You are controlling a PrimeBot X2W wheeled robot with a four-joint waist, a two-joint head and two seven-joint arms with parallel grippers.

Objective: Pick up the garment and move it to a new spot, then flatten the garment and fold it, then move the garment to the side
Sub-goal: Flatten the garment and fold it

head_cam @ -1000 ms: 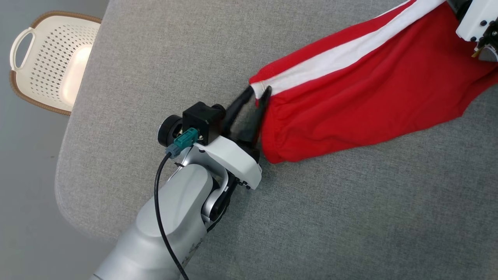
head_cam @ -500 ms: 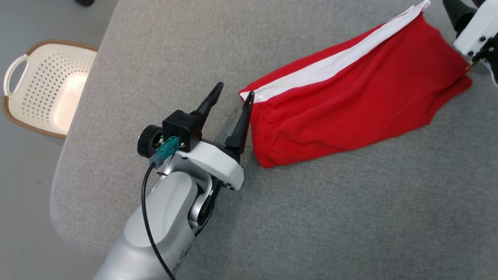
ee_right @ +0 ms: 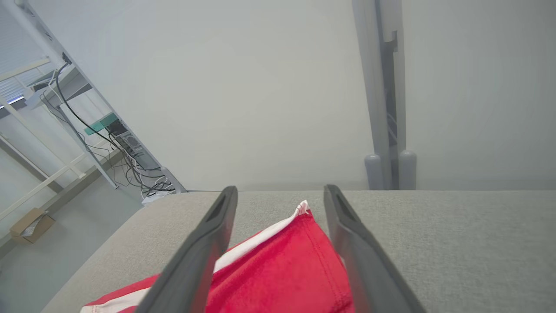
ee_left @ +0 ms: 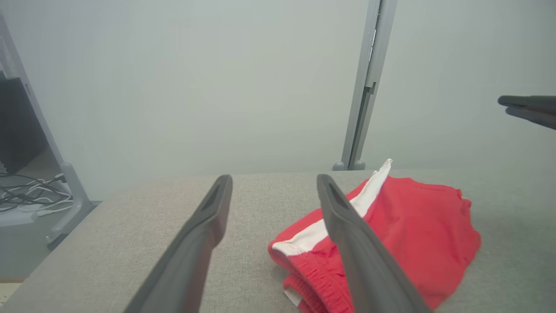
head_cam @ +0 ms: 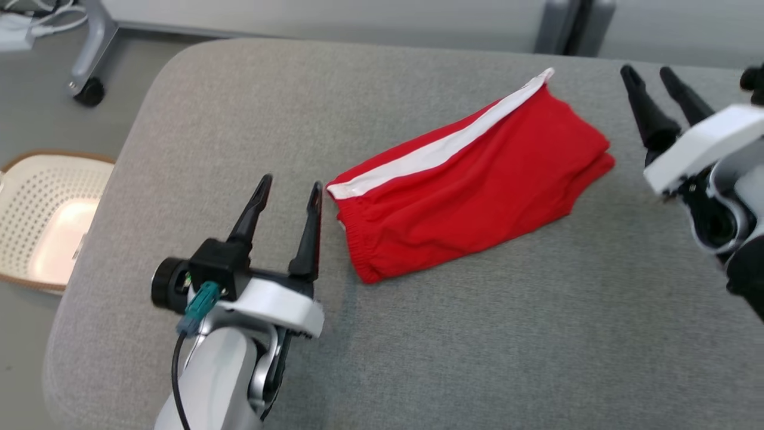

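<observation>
The garment is a pair of red shorts with a white side stripe, lying folded on the grey padded table. My left gripper is open just left of the waistband corner, nothing between its fingers. At the right, my right gripper is open, clear of the cloth's right end. The left wrist view has the garment to the right of the open left gripper. In the right wrist view the garment lies below and between the raised fingers of the open right gripper.
A white perforated basket stands on the floor beyond the table's left edge. A wheeled frame leg is at the far left, a grey post behind the table. Bare grey surface spreads in front of the garment.
My left gripper opened and let go of the waistband corner, then drew back left. The right gripper also came off the cloth. The garment now lies flat; the camera view has shifted.
</observation>
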